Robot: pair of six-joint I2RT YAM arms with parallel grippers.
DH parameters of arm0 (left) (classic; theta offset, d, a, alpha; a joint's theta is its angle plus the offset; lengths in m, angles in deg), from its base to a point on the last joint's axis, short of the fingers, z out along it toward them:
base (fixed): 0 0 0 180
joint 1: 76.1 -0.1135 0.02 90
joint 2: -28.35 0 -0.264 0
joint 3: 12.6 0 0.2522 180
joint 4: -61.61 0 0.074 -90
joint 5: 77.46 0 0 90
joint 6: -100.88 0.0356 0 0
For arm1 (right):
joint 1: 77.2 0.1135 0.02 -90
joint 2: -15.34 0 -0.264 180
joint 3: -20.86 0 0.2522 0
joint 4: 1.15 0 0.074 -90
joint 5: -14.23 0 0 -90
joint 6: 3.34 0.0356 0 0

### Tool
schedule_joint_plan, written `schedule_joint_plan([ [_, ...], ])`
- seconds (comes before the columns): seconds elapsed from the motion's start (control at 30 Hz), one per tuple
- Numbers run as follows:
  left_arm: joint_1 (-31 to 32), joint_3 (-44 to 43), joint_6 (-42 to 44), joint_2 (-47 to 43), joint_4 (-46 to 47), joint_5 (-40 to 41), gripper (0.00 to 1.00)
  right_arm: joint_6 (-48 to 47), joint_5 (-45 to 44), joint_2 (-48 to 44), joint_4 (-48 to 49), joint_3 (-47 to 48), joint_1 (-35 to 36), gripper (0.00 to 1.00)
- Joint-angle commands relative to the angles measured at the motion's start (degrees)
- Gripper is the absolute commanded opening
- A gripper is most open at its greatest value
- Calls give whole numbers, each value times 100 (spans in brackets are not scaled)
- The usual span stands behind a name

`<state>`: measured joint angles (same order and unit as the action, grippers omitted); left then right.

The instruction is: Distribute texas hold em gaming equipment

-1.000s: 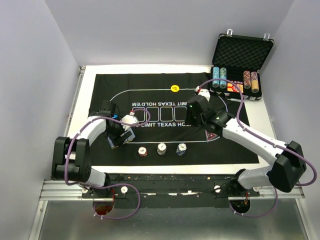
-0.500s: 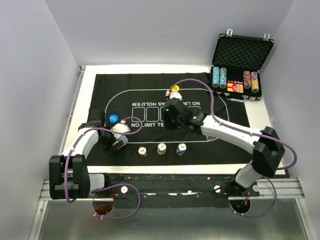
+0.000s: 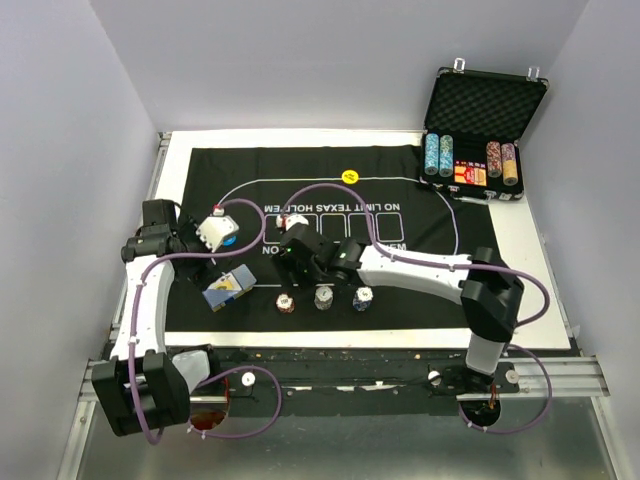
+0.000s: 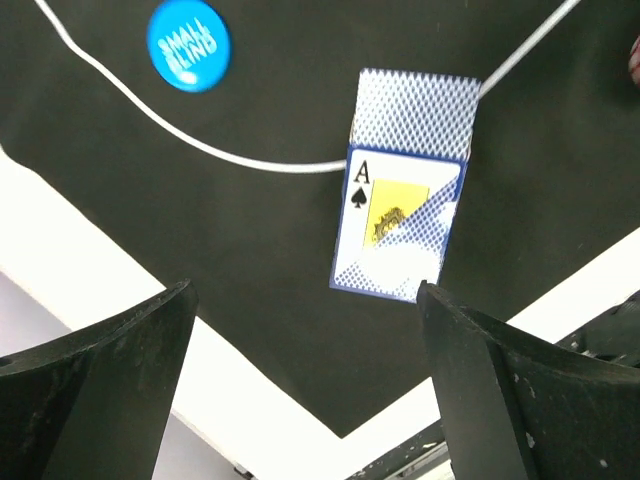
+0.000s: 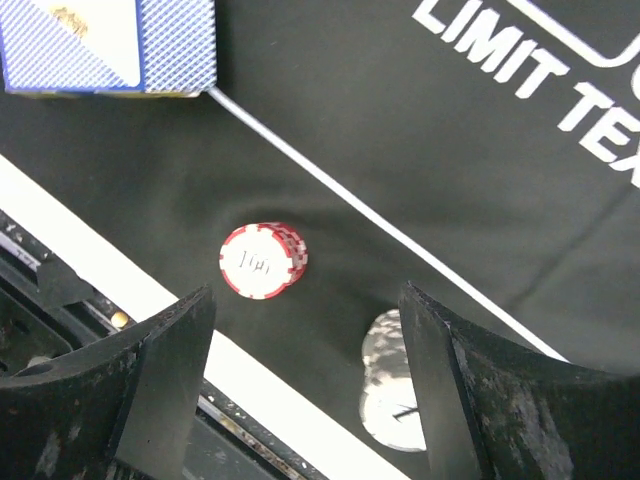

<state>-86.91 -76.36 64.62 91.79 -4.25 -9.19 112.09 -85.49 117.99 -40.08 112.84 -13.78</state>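
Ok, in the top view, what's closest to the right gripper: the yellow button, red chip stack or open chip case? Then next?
1. Red chip stack, just on the near side of the right gripper.
2. Yellow button, at the mat's far edge.
3. Open chip case, far right corner.

1. And here the left arm [image 3: 140, 300] is seen: a slim white shell is carried just behind the wrist, with chunky black joint housings further back.
2. The right arm [image 3: 410, 268] is built to match, with a white tube and a black elbow block set well behind the gripper.
3. Along both arms, purple cables [image 3: 546, 300] are strung in loose loops.
4. Over at the left gripper [image 4: 305, 290], two broad matte-black fingers [image 4: 100, 390] are shown, smooth-faced.
5. At the right gripper [image 5: 305, 292], the black fingers [image 5: 480, 400] are flecked with pale scuffs.
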Motion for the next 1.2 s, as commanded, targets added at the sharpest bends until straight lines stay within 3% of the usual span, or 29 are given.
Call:
schedule_joint_plan([
  [0.0,-62,-580,-626,-297,-398,-963,99,-126,391,448,-146,326,258,83],
  [0.23,-79,-1275,-1471,-165,-732,-1429,99,-144,365,1046,-234,501,329,85],
  [0.73,-71,-1135,-2271,-297,-108,-1615,99,-161,269,1617,-181,862,479,82],
  [1.17,-97,-871,-2271,-402,191,-1325,99,-179,128,1706,-269,941,470,60],
])
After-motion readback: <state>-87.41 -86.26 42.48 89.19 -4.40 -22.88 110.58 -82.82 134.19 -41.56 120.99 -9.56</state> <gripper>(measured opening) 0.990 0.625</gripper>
